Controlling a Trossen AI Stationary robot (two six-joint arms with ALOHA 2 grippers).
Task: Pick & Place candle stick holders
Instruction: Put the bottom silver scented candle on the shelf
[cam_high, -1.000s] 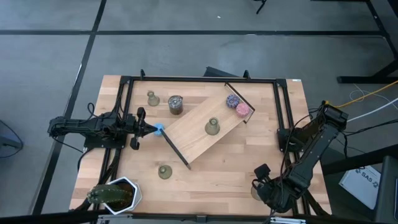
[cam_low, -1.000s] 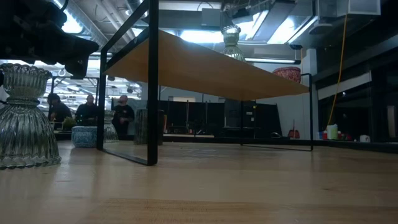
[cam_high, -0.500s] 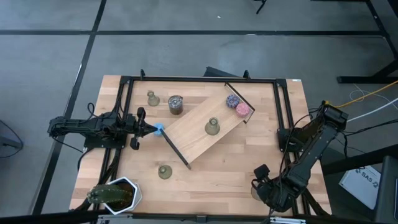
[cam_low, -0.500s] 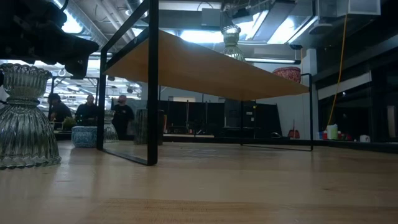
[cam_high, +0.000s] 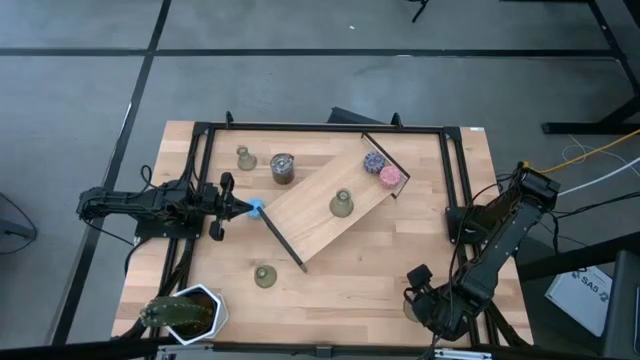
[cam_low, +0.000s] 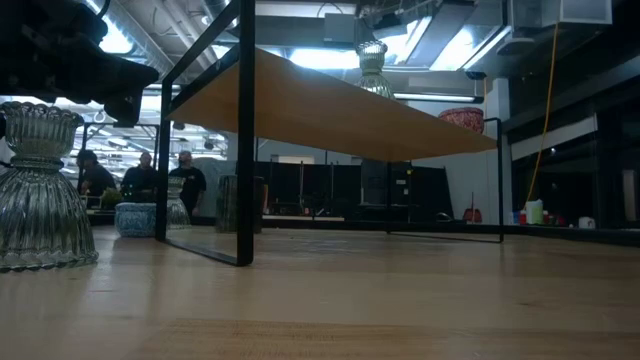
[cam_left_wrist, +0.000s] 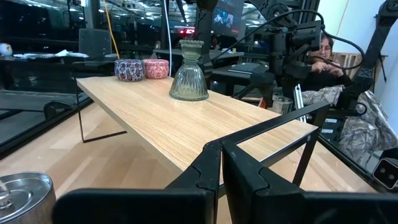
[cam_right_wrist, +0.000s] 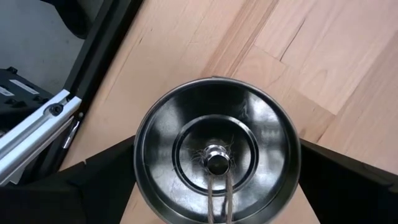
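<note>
Three olive-green candle stick holders show. One (cam_high: 341, 205) stands on its wide base on the slanted wooden shelf (cam_high: 320, 215), one (cam_high: 245, 158) at the far left of the table, and one (cam_high: 264, 275) near the front. My left gripper (cam_high: 228, 205) is shut and level at the table's left, with a small blue piece (cam_high: 256, 207) just past its tips. My right gripper (cam_right_wrist: 216, 202) is open and points down at the near right corner. A round silver tin (cam_right_wrist: 216, 155) sits between its two fingers. My right gripper comes at the silver tin from above, one finger (cam_right_wrist: 93, 186) at each of two opposite sides of its round wall. I cannot tell whether the fingers touch the tin.
A second silver tin (cam_high: 282, 168) stands at the far left beside a holder. Purple (cam_high: 373, 160) and pink (cam_high: 389, 177) pucks lie at the shelf's far end. A black frame (cam_high: 455, 170) rings the table. A white pot with a plant (cam_high: 185, 312) stands at the near left corner.
</note>
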